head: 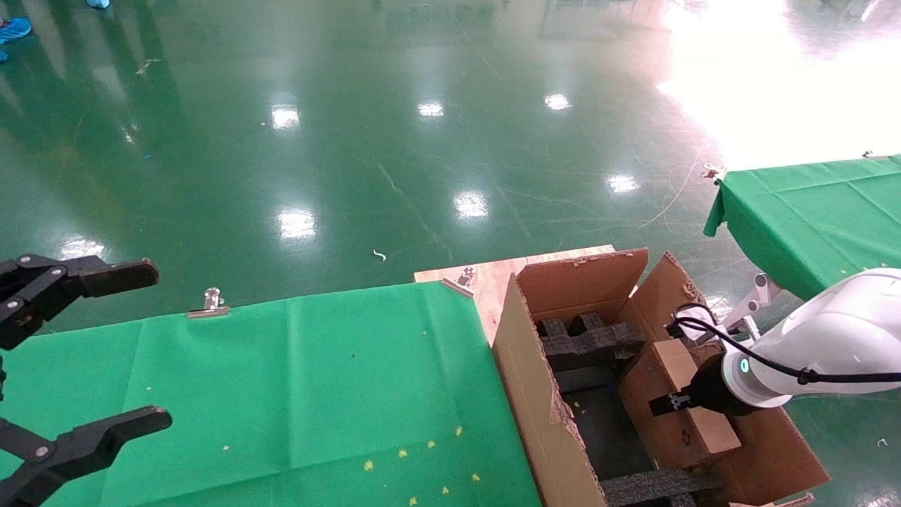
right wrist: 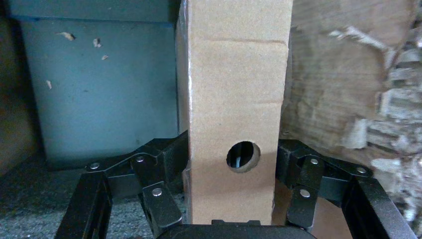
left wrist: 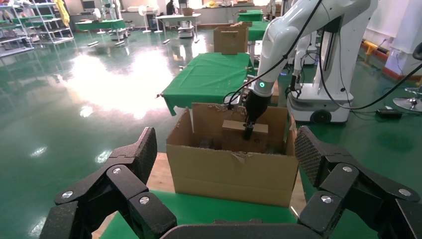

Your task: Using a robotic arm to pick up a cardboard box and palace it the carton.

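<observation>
The carton stands open at the right end of the table, with ragged flap edges and black foam inside. The white robotic arm reaches down into its right side. My right gripper is shut on the cardboard box, which stands on edge inside the carton. In the right wrist view the fingers press both sides of the cardboard box, just by its round hole. My left gripper hangs open at the far left, facing the carton.
A green cloth covers the table, held by a metal clip. A bare wooden board shows beside the carton. A second green table stands at the right. Shiny green floor lies beyond.
</observation>
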{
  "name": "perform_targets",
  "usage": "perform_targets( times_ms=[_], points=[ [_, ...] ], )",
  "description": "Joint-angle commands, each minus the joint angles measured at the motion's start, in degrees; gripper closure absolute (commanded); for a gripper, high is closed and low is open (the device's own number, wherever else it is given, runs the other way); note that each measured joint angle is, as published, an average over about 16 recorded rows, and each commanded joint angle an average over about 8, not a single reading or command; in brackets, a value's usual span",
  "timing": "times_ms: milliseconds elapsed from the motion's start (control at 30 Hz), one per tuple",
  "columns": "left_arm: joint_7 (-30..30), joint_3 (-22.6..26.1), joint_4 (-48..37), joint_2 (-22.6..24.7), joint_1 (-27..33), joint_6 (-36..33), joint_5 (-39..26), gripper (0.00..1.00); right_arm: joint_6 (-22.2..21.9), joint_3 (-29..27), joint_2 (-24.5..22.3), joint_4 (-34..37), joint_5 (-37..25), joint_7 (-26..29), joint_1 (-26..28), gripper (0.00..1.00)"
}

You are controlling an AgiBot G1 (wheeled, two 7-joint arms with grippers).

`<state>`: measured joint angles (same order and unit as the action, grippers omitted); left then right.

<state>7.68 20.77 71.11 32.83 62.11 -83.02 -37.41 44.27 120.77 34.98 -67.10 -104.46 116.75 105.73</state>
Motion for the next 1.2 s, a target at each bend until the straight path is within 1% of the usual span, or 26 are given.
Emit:
perform_targets(
  times_ms=[33,100,133,967,1200],
  points=[
    [0.0,0.0,0.0,0.0,0.0,0.0,0.0,0.0,-0.2,0.0,0.2,0.5,0.7,-0.9,-0.3,0.27],
    [0.0,0.0,0.0,0.0,0.0,0.0,0.0,0.0,-0.3,-0.1,0.3,0.6,0.9,-1.1,-0.4,0.04],
    [0.0,0.0,0.0,0.0,0.0,0.0,0.0,0.0,-0.3,-0.1,0.3,0.6,1.0,-1.1,-0.4,0.0],
    [0.0,0.0,0.0,0.0,0.0,0.0,0.0,0.0,0.4,-0.2,-0.3,0.2,0.3,-0.6,0.8,0.0],
    [0.0,0.0,0.0,0.0,0.0,0.0,0.0,0.0,0.5,-1.1,-0.9,-1.0,0.2,-0.8,3.3,0.0]
  ],
)
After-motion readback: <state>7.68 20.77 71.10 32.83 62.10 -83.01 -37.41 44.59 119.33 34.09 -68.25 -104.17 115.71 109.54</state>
